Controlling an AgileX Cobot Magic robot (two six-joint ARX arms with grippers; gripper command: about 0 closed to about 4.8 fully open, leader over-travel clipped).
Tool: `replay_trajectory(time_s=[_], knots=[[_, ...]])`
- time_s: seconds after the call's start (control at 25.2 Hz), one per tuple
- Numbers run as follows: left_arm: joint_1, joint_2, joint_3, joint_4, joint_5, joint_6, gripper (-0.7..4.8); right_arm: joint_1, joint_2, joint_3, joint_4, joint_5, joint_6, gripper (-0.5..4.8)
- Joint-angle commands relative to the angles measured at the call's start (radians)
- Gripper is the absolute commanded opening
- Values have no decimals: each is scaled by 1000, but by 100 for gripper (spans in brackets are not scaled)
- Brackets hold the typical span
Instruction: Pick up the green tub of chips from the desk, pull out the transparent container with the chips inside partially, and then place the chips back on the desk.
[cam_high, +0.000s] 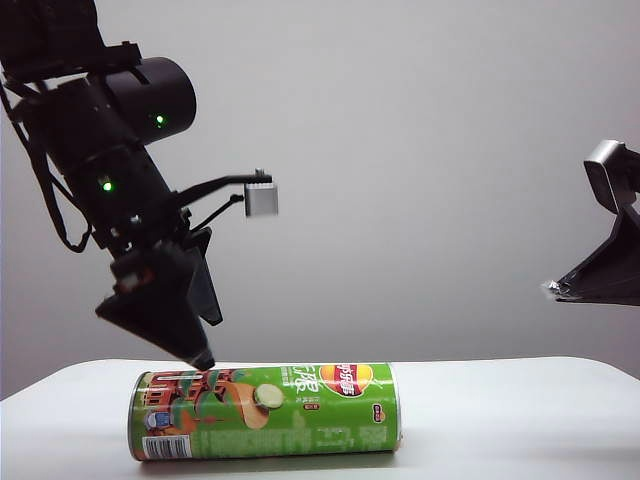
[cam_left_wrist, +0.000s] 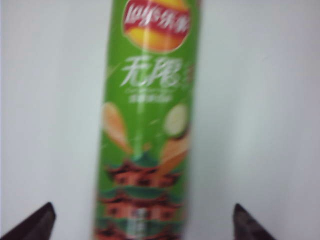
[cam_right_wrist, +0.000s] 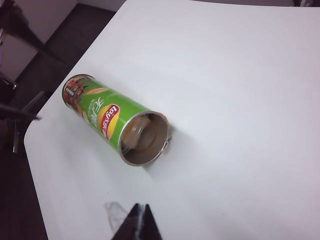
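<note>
The green tub of chips lies on its side on the tabletop, lengthwise along the near edge and toward the left end, well in from the right-hand corners. Its open mouth faces the right side of the tabletop; in the right wrist view the silver rim shows, and inside it the transparent container with the chips appears as a brownish blur, not yet drawn out as far as I can tell. Lying down like that, the tub offers its long flank to a grasp from above and its mouth to a pull from the side, which I take to be the reason for the layout.

The left end effector hangs just over the closed, barcode end of the tub, spread wide with one dark fingertip on either side of the can and nothing in its hold: it looks lined up to come down and clamp the tub. The right end effector is off beyond the open end, well apart from the tub, its tips pressed together on a thin scrap of clear film, probably waiting its turn at the container's lip.

Count: one tub, one inner container, one stack of chips, two arms.
</note>
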Motion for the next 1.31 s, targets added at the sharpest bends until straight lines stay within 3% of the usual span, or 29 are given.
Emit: replay_trajectory(time_s=[0.04,0.12,0.36,0.71,1.03,1.19,1.31], knots=[[2,39,24,39,-48,-11,479,0,-3,3,16,-9,-7,-5],[1,89,69,-7,8,-66,479,0,-3,3,21,-9,-11,-5],[-24,223,193,-150,28,-69,479,0,-3,3,33,-9,-10,-5],[-38,343,233,-158,-47,-61,479,0,-3,3,38,-9,-10,-5],[-75,367,233,-51,-238,-62,479,0,-3,3,39,-8,-10,-5],[-92,371,233,-43,-193,-62,476,0,-3,3,39,-8,-10,-5],[-94,375,233,-48,-193,-62,403,0,-3,3,40,-8,-10,-5]])
